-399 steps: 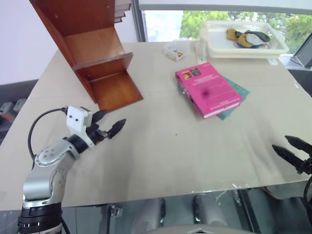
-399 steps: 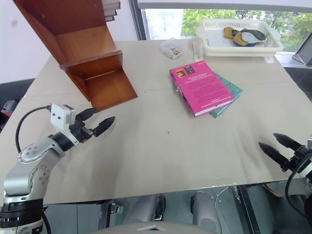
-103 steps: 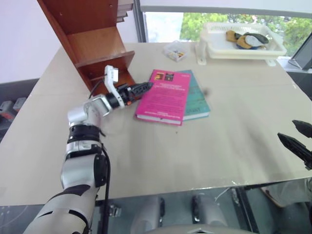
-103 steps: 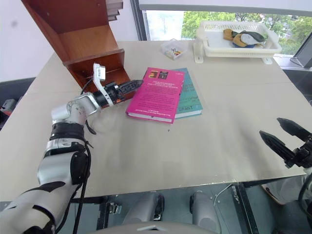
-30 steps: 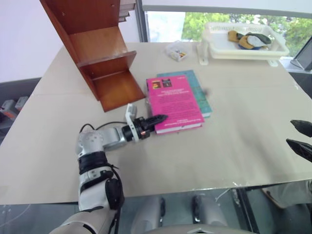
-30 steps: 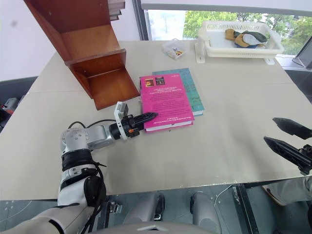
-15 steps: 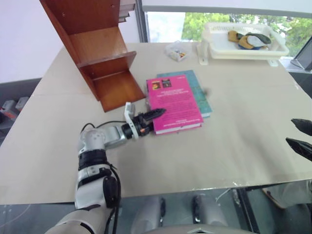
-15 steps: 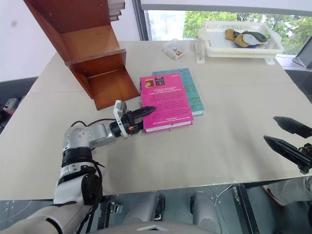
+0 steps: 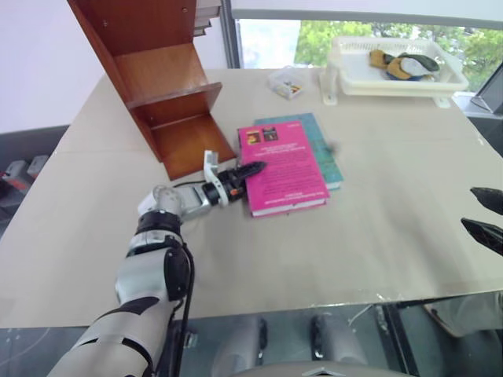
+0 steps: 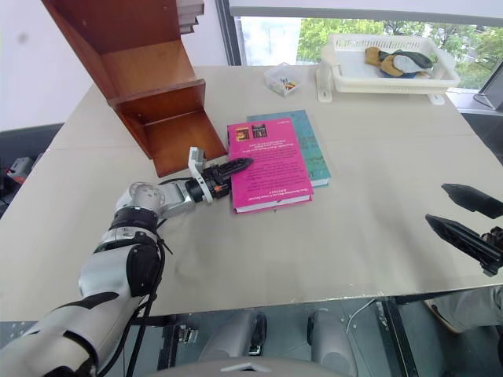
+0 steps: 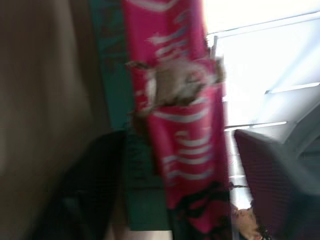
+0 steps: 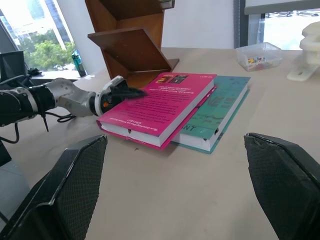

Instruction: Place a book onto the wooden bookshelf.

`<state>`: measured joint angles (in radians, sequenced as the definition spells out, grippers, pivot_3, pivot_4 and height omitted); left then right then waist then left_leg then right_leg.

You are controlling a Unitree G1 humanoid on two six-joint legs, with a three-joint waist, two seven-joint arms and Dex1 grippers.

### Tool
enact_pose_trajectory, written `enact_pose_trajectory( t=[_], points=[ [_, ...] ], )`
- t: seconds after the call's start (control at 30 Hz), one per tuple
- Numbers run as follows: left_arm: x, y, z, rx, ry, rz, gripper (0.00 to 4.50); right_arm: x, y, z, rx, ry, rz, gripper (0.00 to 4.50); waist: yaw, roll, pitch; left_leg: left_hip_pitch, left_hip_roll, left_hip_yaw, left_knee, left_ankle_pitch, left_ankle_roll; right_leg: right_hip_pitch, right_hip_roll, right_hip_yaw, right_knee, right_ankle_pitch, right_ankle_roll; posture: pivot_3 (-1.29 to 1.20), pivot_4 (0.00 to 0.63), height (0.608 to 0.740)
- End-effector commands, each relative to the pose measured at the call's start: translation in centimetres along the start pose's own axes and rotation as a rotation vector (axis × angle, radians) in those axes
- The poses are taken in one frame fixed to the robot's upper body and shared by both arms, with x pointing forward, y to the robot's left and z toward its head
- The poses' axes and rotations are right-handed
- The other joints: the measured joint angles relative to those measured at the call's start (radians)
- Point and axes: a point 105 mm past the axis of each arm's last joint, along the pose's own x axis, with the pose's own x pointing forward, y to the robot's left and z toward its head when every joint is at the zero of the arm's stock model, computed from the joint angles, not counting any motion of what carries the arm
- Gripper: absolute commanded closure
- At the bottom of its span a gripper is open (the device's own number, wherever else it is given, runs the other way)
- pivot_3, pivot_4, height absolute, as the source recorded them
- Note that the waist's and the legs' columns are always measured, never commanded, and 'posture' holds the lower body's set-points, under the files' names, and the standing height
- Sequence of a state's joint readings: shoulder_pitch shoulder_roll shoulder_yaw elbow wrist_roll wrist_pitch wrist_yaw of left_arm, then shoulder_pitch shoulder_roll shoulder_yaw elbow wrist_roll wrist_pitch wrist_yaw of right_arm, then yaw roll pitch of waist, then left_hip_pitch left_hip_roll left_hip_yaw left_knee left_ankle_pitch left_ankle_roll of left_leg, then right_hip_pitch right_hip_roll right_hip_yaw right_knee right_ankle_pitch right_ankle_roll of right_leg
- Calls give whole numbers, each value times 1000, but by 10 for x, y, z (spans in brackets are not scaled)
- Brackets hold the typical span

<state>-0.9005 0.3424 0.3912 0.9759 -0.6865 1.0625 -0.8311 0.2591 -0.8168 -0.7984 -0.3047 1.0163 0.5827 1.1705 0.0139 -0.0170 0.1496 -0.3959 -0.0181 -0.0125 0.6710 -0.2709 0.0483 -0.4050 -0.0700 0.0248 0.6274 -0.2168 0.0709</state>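
The book (image 9: 289, 169), thick with a magenta cover, lies flat mid-table, partly on top of a teal book (image 9: 321, 148). My left gripper (image 9: 253, 167) reaches level across the table to its left long edge. In the left wrist view one finger (image 11: 90, 190) sits at table level and the other above the cover, the pink edge between them. The wooden bookshelf (image 9: 157, 78) stands at the far left, close behind that arm. My right gripper (image 10: 464, 216) hovers open over the table's right side, holding nothing.
A white plastic basket (image 9: 440, 78) with small items stands at the far right by the window. A small clear box (image 9: 284, 82) sits near it. The table's front edge runs just before me.
My left gripper slid from the book's near corner farther along its left edge toward the shelf, its jaws spreading and then closing on that edge. The book lies farther left and nearer than at first, and my right gripper has risen.
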Motion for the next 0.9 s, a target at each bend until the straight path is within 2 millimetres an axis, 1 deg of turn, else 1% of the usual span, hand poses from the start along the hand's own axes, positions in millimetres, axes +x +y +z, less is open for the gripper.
enact_pose_trajectory(
  t=[0.03, 0.1, 0.13, 0.17, 0.2, 0.27, 0.37, 0.43, 0.5, 0.53, 0.6, 0.67, 0.73, 0.8, 0.87, 0.9],
  points=[
    [-3, -7, 4, -20, -8, -45, 3040, -1, 2, 8, -40, -6, 1, 0, 0, 0, 0, 0, 0, 0, 0, 0, 0, 0, 0, 0, 0, 0, 0, 0, 150, 740],
    [-5, -9, 6, -28, -20, -65, 3934, -2, 1, 8, -42, -6, -3, 0, 0, 0, 0, 0, 0, 0, 0, 0, 0, 0, 0, 0, 0, 0, 0, 0, 150, 740],
    [-6, -12, 7, -30, -23, -79, 4287, -2, 1, 8, -42, -6, -4, 0, 0, 0, 0, 0, 0, 0, 0, 0, 0, 0, 0, 0, 0, 0, 0, 0, 150, 740],
    [-7, -17, 9, -32, -29, -105, 4430, -2, 1, 8, -42, -7, -4, 0, 0, 0, 0, 0, 0, 0, 0, 0, 0, 0, 0, 0, 0, 0, 0, 0, 150, 740],
    [-8, -22, 10, -30, -33, -128, 4471, -3, 1, 8, -41, -7, -4, 0, 0, 0, 0, 0, 0, 0, 0, 0, 0, 0, 0, 0, 0, 0, 0, 0, 150, 740],
    [-10, -39, 13, -16, -30, -182, 4485, -3, 2, 9, -38, -9, 0, 0, 0, 0, 0, -1, 0, -1, 0, 0, 0, -1, -1, 0, 0, 0, 0, 0, 150, 740],
    [-11, -57, 11, 21, -20, -236, 4488, -3, 1, 9, -34, -11, 3, 0, 0, -1, 0, -2, 1, -1, 0, 0, 0, -2, -3, 0, 0, 0, 0, 0, 150, 740],
    [-9, -72, 10, 73, -28, -275, 4488, -3, -1, 9, -33, -12, 2, 0, 2, -1, 0, -3, 1, -2, -1, 0, 0, -2, -4, 0, 0, 0, 0, 0, 150, 740],
    [-2, -95, 8, 186, -46, -316, 4488, -2, -2, 8, -30, -13, 6, 0, 4, -1, 0, -3, 1, -3, -1, 0, -1, -2, -5, 1, -1, 0, 0, 0, 150, 740],
    [2, -110, 4, 228, -41, -347, 4488, -1, -3, 8, -30, -14, 9, 0, 3, -1, 1, -4, 0, -5, -1, 0, -1, -2, -6, 1, -1, 0, 0, 0, 150, 740],
    [7, -131, -4, 272, -25, -398, 4488, 1, -4, 8, -30, -17, 14, 0, 3, -1, 1, -4, 0, -5, -1, 0, -1, -2, -7, 1, -1, 0, 0, 0, 150, 740],
    [12, -140, -16, 333, 7, -398, 4488, 2, -5, 9, -32, -18, 21, 0, 2, -1, 1, -5, -2, -5, -1, 2, -4, -2, -8, 1, -1, 0, 0, 0, 150, 740],
    [25, -140, -24, 555, -6, -283, 4488, 4, -8, 9, -36, -16, 26, 0, 0, -1, 0, -4, -2, -5, -1, 2, -5, -2, -7, 1, -1, 0, 0, 0, 150, 740],
    [36, -139, -23, 813, -50, -174, 4488, 6, -10, 11, -41, -15, 33, 0, 1, 0, 0, -3, -2, -3, -2, 2, -5, -1, -6, 2, -1, 0, 0, 0, 150, 740],
    [42, -147, -20, 1083, -99, -133, 4488, 7, -12, 12, -45, -15, 39, 0, 1, 0, 0, -2, -2, -1, -2, 3, -6, -1, -2, 1, -1, 0, 0, 0, 150, 740],
    [44, -153, -19, 1181, -123, -140, 4488, 8, -12, 12, -46, -16, 41, 0, 2, 0, 0, -2, -2, -1, -2, 3, -5, -1, -2, 2, -1, 0, 0, 0, 150, 740]
  ],
)
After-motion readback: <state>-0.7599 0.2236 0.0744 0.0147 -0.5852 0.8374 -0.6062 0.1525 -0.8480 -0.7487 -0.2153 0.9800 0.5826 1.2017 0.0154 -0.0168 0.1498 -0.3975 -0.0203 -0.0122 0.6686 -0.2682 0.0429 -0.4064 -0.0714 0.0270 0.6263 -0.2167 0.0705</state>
